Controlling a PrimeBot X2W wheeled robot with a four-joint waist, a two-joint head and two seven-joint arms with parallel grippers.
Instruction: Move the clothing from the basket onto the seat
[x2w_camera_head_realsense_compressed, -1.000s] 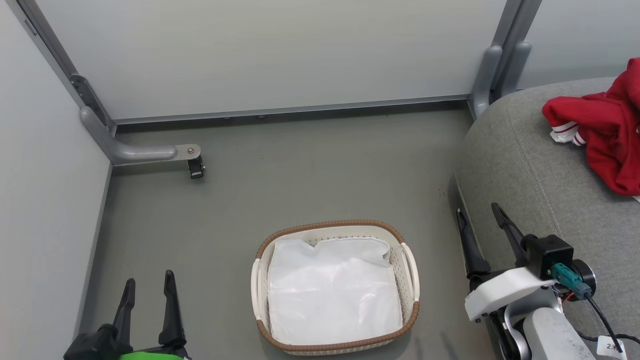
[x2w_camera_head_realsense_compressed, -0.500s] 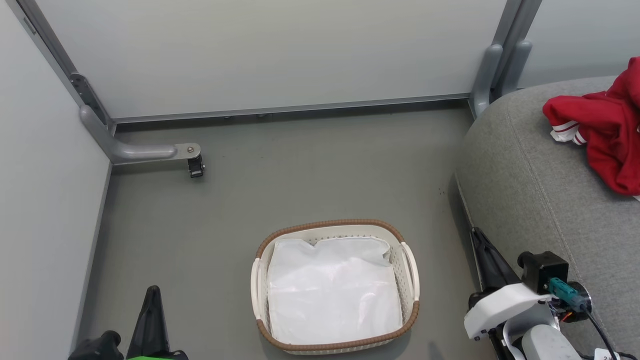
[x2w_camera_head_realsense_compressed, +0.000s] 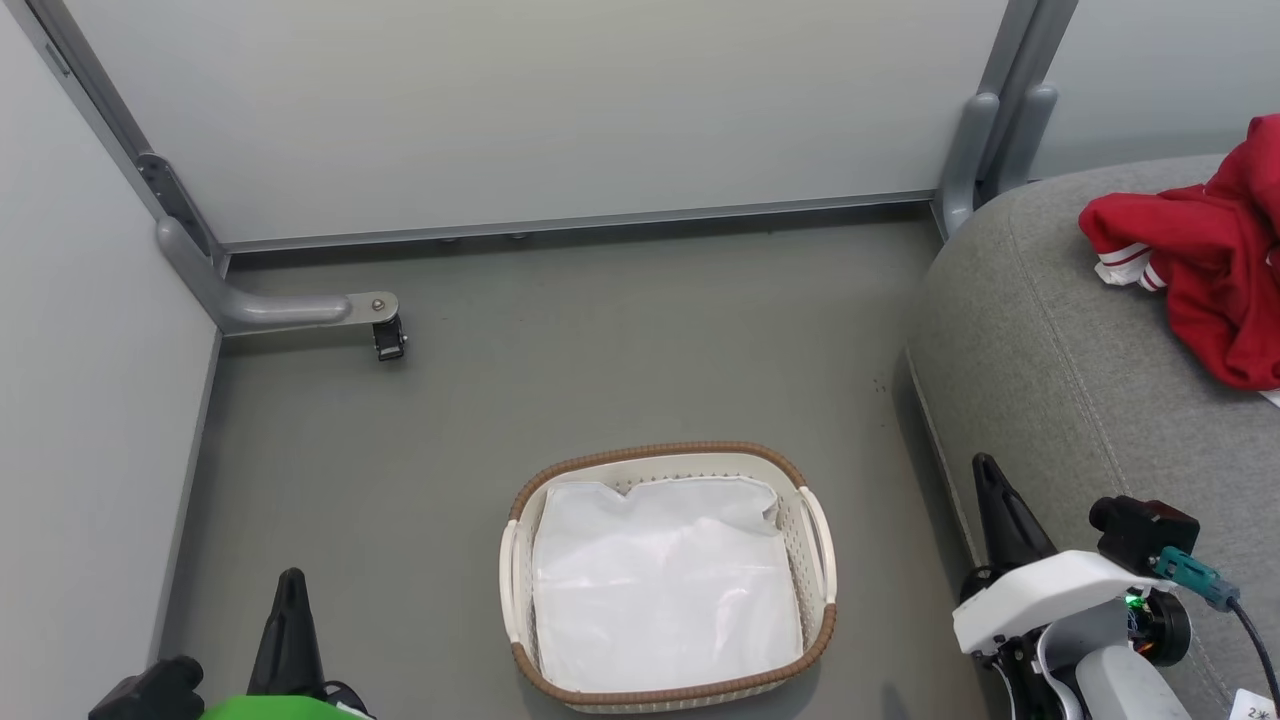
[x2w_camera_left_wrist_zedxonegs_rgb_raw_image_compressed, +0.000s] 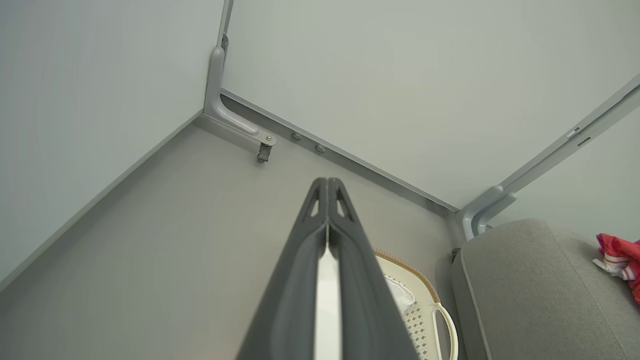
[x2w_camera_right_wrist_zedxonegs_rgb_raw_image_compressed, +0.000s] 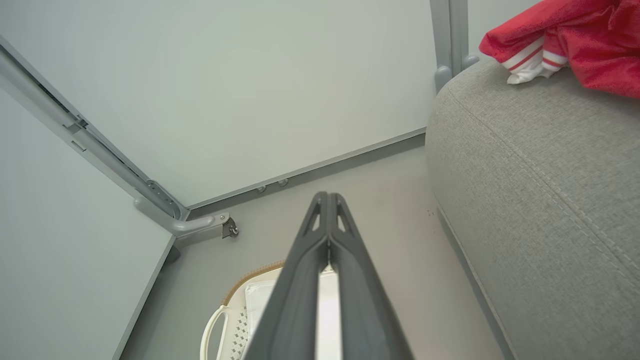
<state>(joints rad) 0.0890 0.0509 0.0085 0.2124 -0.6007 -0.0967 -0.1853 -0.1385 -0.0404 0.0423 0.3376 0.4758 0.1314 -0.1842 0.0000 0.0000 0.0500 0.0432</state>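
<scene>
Lying bunched on the seat (x2w_camera_head_realsense_compressed: 1050, 350), up and to the right of both arms in the head view, the clothing (x2w_camera_head_realsense_compressed: 1210, 270) was a red heap with a white striped cuff poking out toward the basket side. The heap ran off the picture's right edge, so its long axis, and whether it was one garment or two, could not be told for certain; it seemed to stretch along the cushion, away from the rounded edge. The basket (x2w_camera_head_realsense_compressed: 660, 452) stood on the floor (x2w_camera_head_realsense_compressed: 600, 340) between the two arms, apart from the seat, and held nothing red, just its white liner (x2w_camera_head_realsense_compressed: 660, 580). By that lay, the task looked not yet done. The right gripper (x2w_camera_head_realsense_compressed: 988, 470) was much the nearer one, hanging just beside the seat's rounded edge with the heap well ahead of its tips. The left gripper (x2w_camera_head_realsense_compressed: 290, 585) was on the basket's far side, well apart from the heap. Both had their fingers pressed flat together, tip to tip, gripping nothing and touching nothing.
</scene>
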